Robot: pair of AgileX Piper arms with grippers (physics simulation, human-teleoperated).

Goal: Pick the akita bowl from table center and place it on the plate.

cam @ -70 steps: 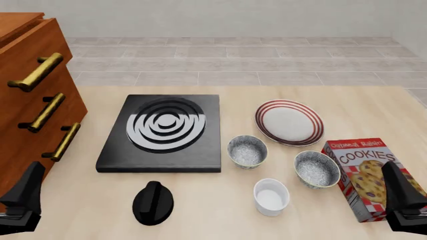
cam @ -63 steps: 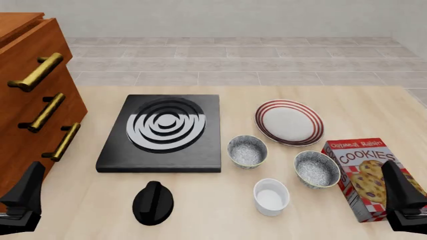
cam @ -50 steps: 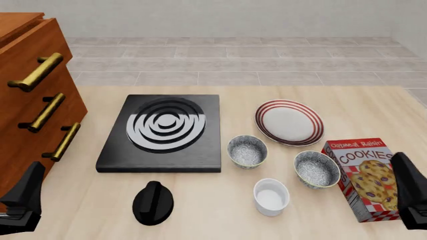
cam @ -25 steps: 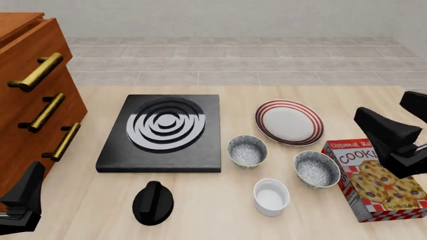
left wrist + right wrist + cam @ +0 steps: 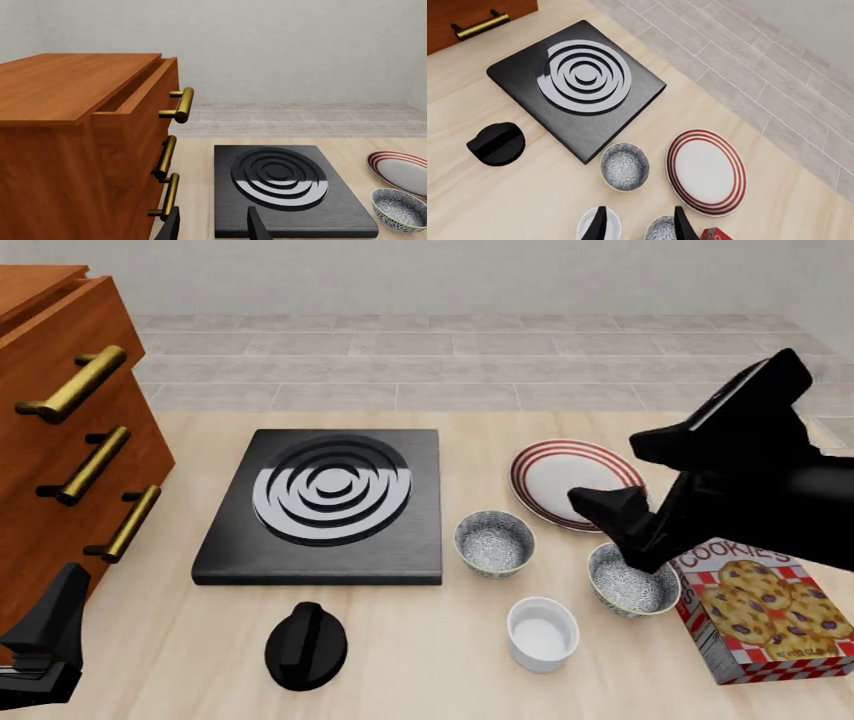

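Left wrist view: the left tool (image 5: 212, 225) has its fingers spread with nothing between them, low by the stove slab (image 5: 287, 190). Past the slab's far-right corner sits the plate (image 5: 400, 171), and just in front of the plate the akita bowl (image 5: 399, 210) rests on the counter (image 5: 200, 165).

Front view: the akita bowl (image 5: 495, 542) stands just right of the slab (image 5: 324, 505), upright and untouched, near the plate (image 5: 577, 483) but apart from it. A look-alike bowl (image 5: 633, 580) sits further right of the slab, partly hidden by the right tool (image 5: 627, 530), which hovers above it; I cannot tell its finger state here. The left tool (image 5: 40, 645) is well apart from the slab's near-left corner.

Right wrist view: the right tool (image 5: 639, 226) is spread and empty, above the counter between the white cup (image 5: 595, 224) and the second bowl (image 5: 662, 229). The akita bowl (image 5: 624, 166) shows a speckled grey-white inside and pale rim, just beside the slab's corner.

By my reading nothing is done yet: grasp, lift and placing all remain.
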